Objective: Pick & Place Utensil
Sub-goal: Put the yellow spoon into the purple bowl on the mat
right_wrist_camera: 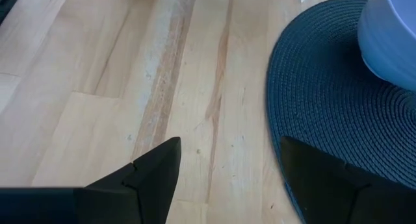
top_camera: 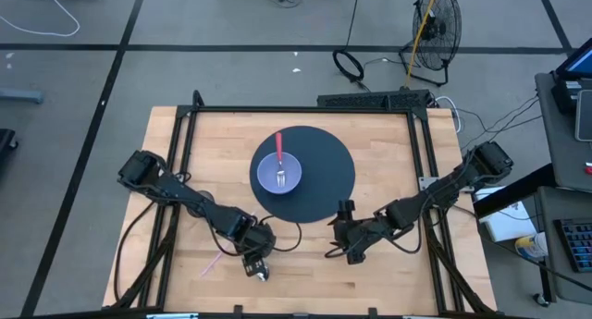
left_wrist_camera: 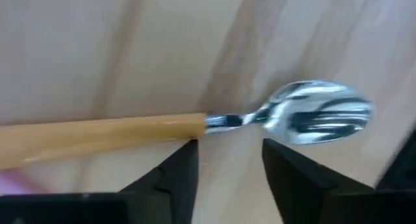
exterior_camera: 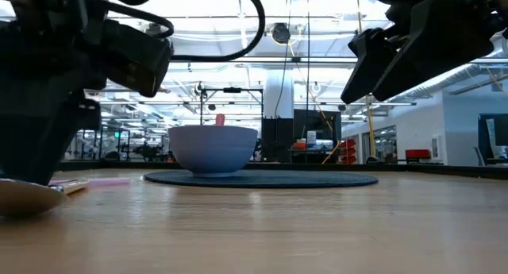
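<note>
**Spoon flat near the table's front edge, left gripper over its neck**

The spoon [left_wrist_camera: 195, 123] lies on the table [top_camera: 388, 282] near the front edge, left of centre. In the left wrist view its wooden handle and steel bowl form one straight line. The left gripper [left_wrist_camera: 227, 169] hovers with fingers spread astride the neck, not pinching. The right gripper [right_wrist_camera: 224, 172] waits spread wide beside the dark mat [top_camera: 324, 185], which carries the blue bowl [top_camera: 277, 176].
</note>
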`<action>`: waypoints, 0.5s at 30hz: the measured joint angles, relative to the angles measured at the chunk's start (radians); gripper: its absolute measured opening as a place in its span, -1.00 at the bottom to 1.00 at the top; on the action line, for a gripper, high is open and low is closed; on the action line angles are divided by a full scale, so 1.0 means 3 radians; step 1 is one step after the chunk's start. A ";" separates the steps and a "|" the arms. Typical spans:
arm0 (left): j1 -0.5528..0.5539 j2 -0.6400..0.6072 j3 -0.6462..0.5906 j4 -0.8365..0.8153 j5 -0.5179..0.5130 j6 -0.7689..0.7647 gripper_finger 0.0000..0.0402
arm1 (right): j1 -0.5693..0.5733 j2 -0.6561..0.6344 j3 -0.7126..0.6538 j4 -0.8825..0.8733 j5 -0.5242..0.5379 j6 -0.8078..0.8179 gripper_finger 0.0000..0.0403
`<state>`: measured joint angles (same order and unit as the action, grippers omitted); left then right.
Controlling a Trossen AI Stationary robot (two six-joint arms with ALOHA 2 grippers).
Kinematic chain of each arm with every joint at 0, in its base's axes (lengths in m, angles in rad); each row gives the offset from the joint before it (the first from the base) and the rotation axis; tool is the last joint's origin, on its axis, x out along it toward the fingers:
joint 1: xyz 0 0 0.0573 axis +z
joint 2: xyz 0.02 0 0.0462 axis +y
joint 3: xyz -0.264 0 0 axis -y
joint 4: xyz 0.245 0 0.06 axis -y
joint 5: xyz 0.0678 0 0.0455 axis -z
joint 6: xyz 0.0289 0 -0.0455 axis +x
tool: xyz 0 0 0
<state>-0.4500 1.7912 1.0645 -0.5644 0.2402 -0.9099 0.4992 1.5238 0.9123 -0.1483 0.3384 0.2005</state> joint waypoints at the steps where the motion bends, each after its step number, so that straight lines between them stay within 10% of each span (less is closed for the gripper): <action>1: -0.0001 0.0000 -0.0017 0.0035 0.0024 -0.0069 -0.04 | 0.0001 0.0000 0.0000 0.0005 -0.0002 -0.0010 0.26; 15: 0.0029 -0.0011 -0.0155 0.0243 0.0035 -0.0402 0.46 | 0.0001 0.0000 0.0000 0.0006 0.0003 -0.0020 0.26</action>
<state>-0.4413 1.7878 1.0178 -0.4916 0.2506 -1.0306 0.4995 1.5238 0.9123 -0.1467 0.3393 0.1944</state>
